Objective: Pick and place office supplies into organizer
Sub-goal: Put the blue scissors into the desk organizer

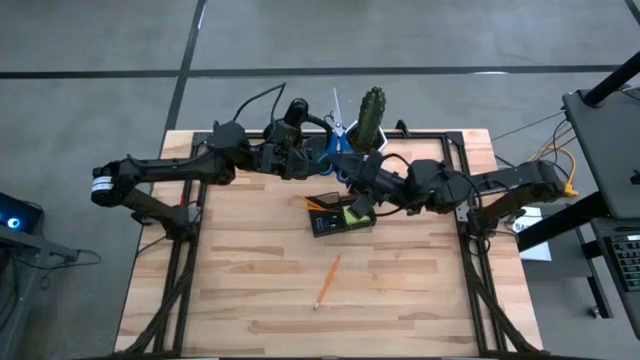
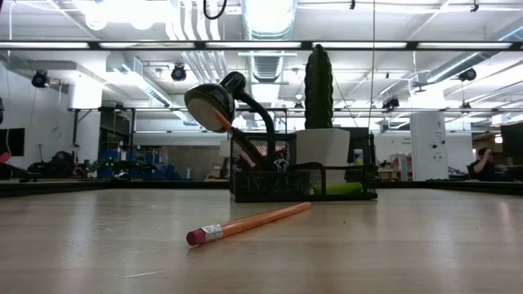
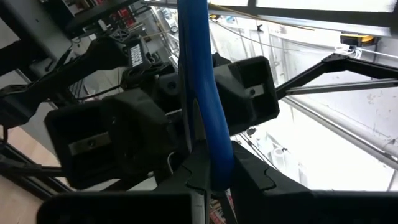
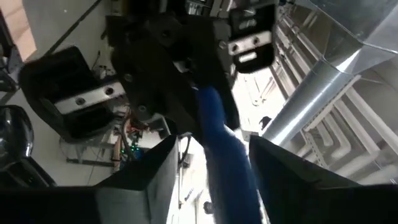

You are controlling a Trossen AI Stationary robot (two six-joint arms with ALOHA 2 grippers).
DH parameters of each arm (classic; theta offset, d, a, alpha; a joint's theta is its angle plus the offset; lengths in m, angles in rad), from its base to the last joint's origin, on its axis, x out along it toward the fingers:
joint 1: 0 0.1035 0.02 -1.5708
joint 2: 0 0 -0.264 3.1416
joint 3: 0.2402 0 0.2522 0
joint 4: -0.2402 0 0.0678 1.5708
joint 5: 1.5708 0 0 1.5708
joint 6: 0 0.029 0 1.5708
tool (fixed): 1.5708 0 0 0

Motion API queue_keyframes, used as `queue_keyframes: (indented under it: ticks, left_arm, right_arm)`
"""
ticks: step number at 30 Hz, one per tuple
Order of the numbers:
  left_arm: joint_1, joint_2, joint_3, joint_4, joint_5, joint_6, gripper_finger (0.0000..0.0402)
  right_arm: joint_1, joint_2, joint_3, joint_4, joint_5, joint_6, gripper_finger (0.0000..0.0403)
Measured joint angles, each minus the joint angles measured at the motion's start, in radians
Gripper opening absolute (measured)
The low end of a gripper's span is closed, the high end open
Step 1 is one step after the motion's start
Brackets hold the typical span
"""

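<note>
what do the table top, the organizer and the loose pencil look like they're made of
Table top: pale wood in glued strips, matt; visible grain and plank seams. Organizer: looks like black wire mesh, probably metal, since light shows through its fine grid. Pencil: orange-painted, likely wood, slightly glossy, with a silver band, seemingly metal, and a pink rubber-like eraser at its end.

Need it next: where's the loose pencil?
High view: the pencil lies alone on the table's near middle, in front of the organizer, clear of both arms.
</note>
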Motion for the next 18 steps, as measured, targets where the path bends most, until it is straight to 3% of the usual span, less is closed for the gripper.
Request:
queue_keyframes:
  ticks: [18]
  left_arm:
    - [0.0,0.0,0.0,0.004,0.0,-0.003,0.0017]
  right_arm:
    - [-0.022,0.042,0.0,0.103,0.061,-0.018,0.0041]
